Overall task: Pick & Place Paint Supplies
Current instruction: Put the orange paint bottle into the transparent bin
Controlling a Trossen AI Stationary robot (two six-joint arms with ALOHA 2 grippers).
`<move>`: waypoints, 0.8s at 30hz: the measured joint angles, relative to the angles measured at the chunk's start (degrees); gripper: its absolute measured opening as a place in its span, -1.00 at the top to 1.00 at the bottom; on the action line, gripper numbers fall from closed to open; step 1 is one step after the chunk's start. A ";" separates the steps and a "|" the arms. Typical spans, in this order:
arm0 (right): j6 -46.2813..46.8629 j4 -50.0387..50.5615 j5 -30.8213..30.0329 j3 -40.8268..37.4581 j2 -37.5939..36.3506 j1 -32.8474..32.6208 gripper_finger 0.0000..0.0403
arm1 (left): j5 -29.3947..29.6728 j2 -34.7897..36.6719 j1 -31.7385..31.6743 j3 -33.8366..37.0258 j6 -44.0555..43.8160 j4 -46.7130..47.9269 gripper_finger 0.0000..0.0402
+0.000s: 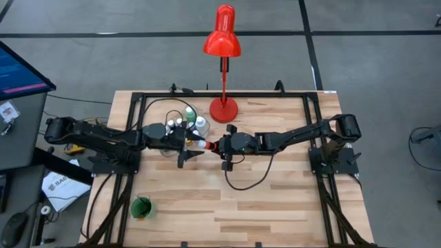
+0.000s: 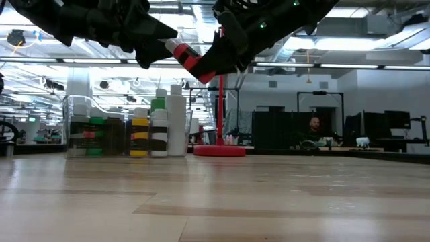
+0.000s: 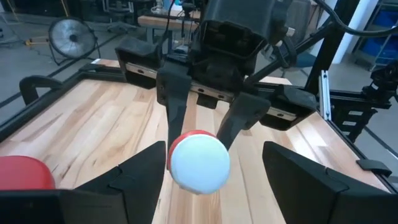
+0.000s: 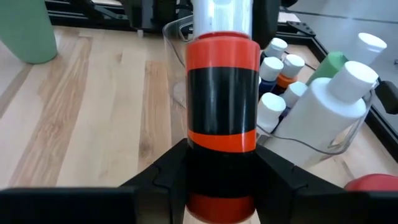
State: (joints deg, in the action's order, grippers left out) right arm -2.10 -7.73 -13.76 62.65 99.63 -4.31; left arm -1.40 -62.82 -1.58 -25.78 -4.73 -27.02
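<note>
Red with a black band and a white cap, the paint bottle (image 4: 222, 118) hangs above mid-table, clamped at its base in the right gripper (image 1: 215, 146). We see no readable writing on it. We find the left gripper (image 1: 195, 146) spread wide around its cap, not touching. Beyond stand capped bottles (image 2: 149, 128) in a clear container (image 4: 323, 146), then the red lamp (image 1: 222, 41).

Both arms meet mid-surface (image 1: 275, 207), the red bottle (image 1: 204, 145) spanning the gap between them; bottles crowd the clear container (image 1: 180, 128) behind, the red lamp (image 1: 222, 103) stands beside it; the near planks lie open but for a green cup (image 1: 142, 207)
</note>
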 joint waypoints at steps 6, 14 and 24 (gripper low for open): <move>-0.01 0.01 0.04 0.00 0.00 0.46 0.33 | 0.11 -0.02 0.00 0.00 0.00 -0.75 -0.07; -0.90 -0.06 0.63 0.00 0.00 0.80 0.33 | 0.45 -0.02 0.00 0.00 0.00 -1.03 0.19; -1.22 1.03 0.78 -0.20 0.07 0.95 0.31 | 0.82 -2.30 -0.07 0.00 -1.43 -1.46 0.50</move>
State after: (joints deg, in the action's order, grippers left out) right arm -3.32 -6.70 -12.98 62.46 99.70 -3.36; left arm -0.58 -65.13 -1.65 -25.78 -6.16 -28.48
